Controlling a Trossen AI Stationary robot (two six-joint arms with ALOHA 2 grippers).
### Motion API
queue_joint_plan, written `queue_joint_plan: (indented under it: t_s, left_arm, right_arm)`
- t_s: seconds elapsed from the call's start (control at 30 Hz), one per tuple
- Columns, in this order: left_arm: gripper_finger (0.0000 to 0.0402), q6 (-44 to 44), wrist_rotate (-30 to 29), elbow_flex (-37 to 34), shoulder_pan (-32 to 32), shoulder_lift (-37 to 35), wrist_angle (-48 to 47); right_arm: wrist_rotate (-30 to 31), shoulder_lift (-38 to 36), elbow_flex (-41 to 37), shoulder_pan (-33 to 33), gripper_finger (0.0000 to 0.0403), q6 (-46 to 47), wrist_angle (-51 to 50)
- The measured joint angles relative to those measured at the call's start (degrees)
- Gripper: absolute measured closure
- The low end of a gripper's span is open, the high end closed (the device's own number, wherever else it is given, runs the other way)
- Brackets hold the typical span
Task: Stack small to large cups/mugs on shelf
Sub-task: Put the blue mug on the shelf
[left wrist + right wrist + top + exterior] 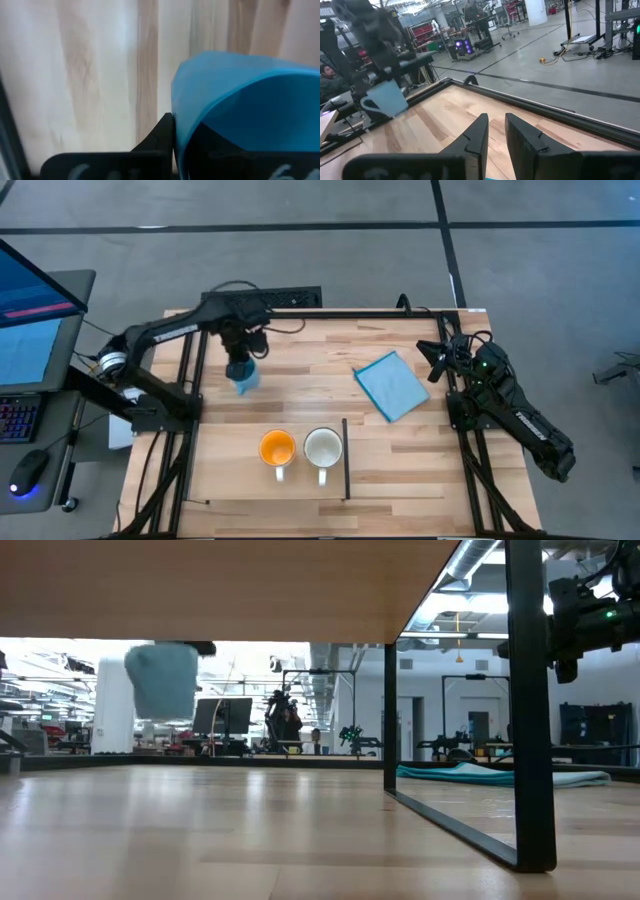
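While my left claw (243,368) grips the light blue mug (245,377) by its rim, one finger inside and one outside, the mug hangs clear of the worktop near the far left part of the wood. In the low view it floats well above the surface, and the right wrist view shows its handle (368,104) pointing sideways, free of my fingers.

I judge the mug stiff, light and glossy, so a rim pinch could let it swing or slip if I jerk; its wall will not give, and a hard knock against another mug could chip it. A steady, level carry suits it best.

The orange mug (277,449) and the white mug (322,448) stand side by side near the front edge, just touching or nearly so, handles toward the front. Just beside the white mug runs the thin black strip (346,459) that edges the shelf (240,475), and I must not catch it coming down. The black frame post (528,705) stands off to the side.

A light blue cloth (391,386) lies flat toward the right edge, well apart from the mugs. My right claw (441,360) waits at the right edge, its fingers nearly together on nothing.
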Motion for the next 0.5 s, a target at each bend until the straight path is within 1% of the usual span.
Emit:
queue_joint_plan:
  t_s: [0.13,0.23,0.33,0.4,0.5]
  left_arm:
    - [0.0394,-3.67,0.4,5.23,0.37,-3.15,-8.79]
    - [0.0394,-8.46,3.84,9.83,0.28,-4.97,-14.03]
    - [0.0394,-13.77,7.05,13.25,-1.03,-6.57,-13.66]
    - [0.0394,-16.13,11.42,15.48,-2.18,-7.38,-13.66]
    - [0.0394,-18.92,14.87,17.2,-5.36,-8.28,-13.92]
  right_arm:
    - [0.0,0.0,0.0,0.0,0.0317,0.0,-0.01]
    - [0.0,0.01,0.0,0.0,0.0317,0.0,0.0]
    - [0.0,0.01,0.0,0.0,0.0317,0.02,0.01]
    - [0.0,0.0,0.0,0.0,0.0317,0.2,0.01]
    - [0.0,0.01,0.0,0.0,0.0317,0.49,0.02]
